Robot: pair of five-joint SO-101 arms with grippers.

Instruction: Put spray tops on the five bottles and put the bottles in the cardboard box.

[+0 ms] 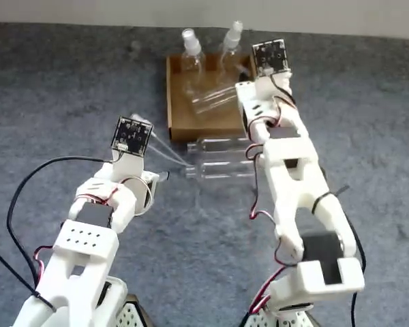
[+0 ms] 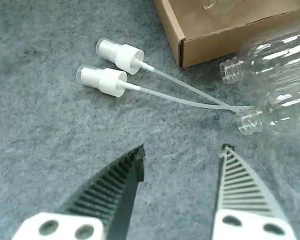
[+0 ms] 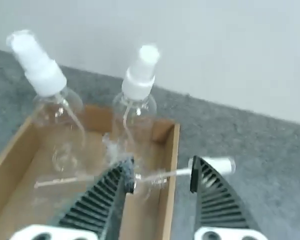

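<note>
Left wrist view: left gripper [image 2: 182, 148] hangs over the table [image 2: 50, 125], fingers wide, squared up to two loose spray tops [image 2: 119, 55] beside uncapped bottles [image 2: 270, 57]. Right gripper [image 3: 161, 166], fingers parted, sits above the cardboard box [image 1: 174, 102], over an uncapped bottle [image 1: 211, 101] lying inside. Likely a drop-off.

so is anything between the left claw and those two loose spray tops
Nothing visible does: only bare grey carpet lies between the open left claw and the two spray tops, whose tubes trail away from it.

Two capped bottles [image 1: 192, 61] upright in cardboard box [image 1: 172, 95], uncapped bottles [image 1: 221, 146] and spray tops [image 2: 121, 54] beside
</note>
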